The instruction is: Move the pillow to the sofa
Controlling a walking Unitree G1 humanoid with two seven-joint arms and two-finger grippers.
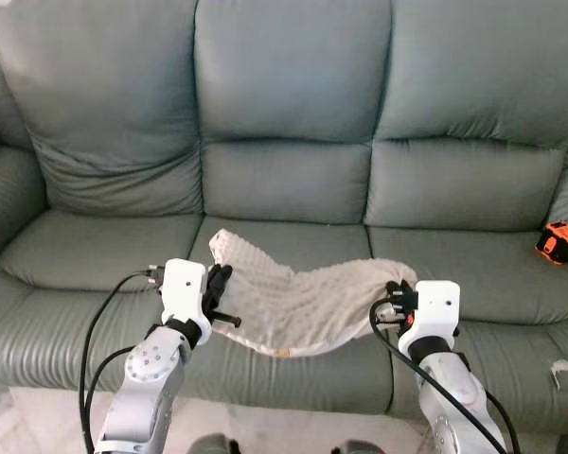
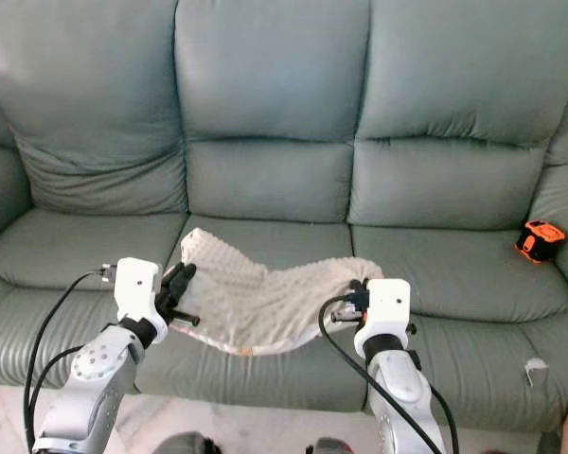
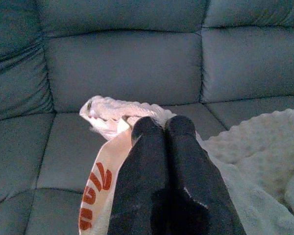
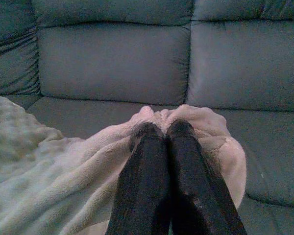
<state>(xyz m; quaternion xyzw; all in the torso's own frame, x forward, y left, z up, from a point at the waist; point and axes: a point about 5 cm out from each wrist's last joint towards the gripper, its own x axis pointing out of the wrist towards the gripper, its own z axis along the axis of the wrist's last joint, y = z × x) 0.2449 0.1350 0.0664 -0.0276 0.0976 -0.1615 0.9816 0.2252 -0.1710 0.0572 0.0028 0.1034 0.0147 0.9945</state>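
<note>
While the cream pillow (image 1: 298, 298) sags over the middle seat of the grey-green sofa (image 1: 293, 123), the left hand (image 3: 159, 128) is pinched closed on its one corner. The right hand (image 4: 161, 131) is clamped tight on the opposite corner. An orange object (image 1: 559, 241) lies on the far right seat.

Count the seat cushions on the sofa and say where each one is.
3. The left seat cushion is bare; the middle one lies under the pillow held by both grippers; the right one carries an orange-and-black object at its far end.
</note>
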